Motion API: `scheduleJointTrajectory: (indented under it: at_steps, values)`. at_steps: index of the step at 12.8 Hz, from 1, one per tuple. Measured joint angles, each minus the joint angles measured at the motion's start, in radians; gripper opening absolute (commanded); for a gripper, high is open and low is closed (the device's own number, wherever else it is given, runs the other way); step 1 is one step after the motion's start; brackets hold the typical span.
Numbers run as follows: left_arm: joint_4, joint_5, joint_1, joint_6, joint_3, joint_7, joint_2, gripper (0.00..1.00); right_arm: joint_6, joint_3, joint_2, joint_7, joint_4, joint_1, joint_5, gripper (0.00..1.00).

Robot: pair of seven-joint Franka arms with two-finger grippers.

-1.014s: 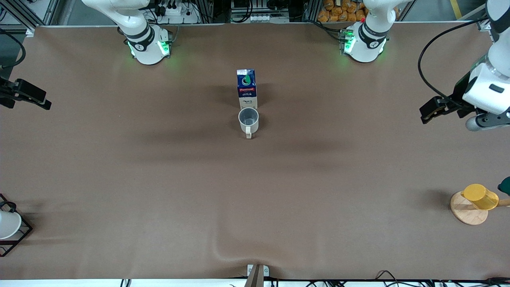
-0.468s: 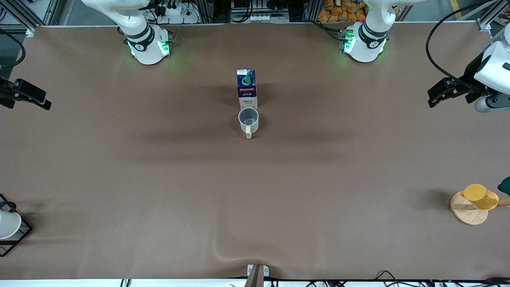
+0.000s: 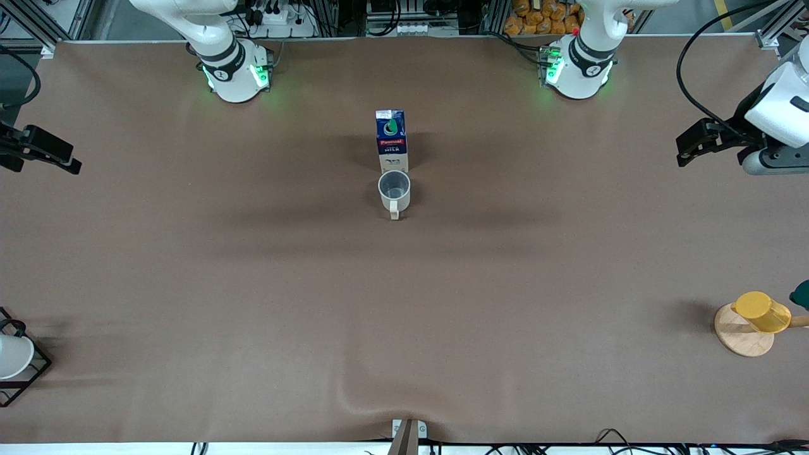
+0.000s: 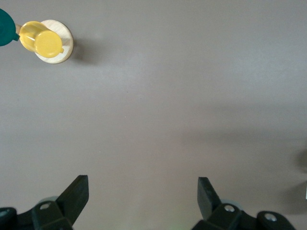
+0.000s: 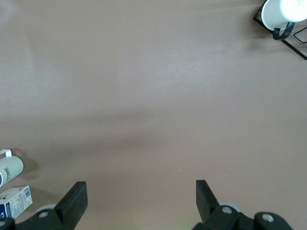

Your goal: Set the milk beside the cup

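The milk (image 3: 392, 140), a dark-blue carton with a red label, stands upright at the table's middle. The cream-white cup (image 3: 394, 191) stands just nearer to the front camera, close against it, handle toward the camera. Both show at the edge of the right wrist view: the milk (image 5: 14, 201) and the cup (image 5: 9, 168). My left gripper (image 3: 687, 150) is open and empty over the left arm's end of the table (image 4: 143, 191). My right gripper (image 3: 63, 161) is open and empty over the right arm's end (image 5: 141, 194).
A yellow cup (image 3: 761, 311) lies on a round wooden stand (image 3: 739, 338) at the left arm's end, near the front camera; it also shows in the left wrist view (image 4: 42, 39). A white cup in a black wire rack (image 3: 12, 357) sits at the right arm's end.
My left gripper has moved away from the table's middle, toward the left arm's end and the bases' edge. The right arm, the milk and the cup have not moved.
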Motion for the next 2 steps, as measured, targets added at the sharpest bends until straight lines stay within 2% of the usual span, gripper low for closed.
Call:
scheduleJointTrajectory:
  at_steps: [2]
  values:
    - [0.000, -0.034, 0.000, -0.005, 0.007, -0.017, 0.000, 1.00, 0.000, 0.000, 0.000, 0.000, 0.000, 0.000, 0.000, 1.00]
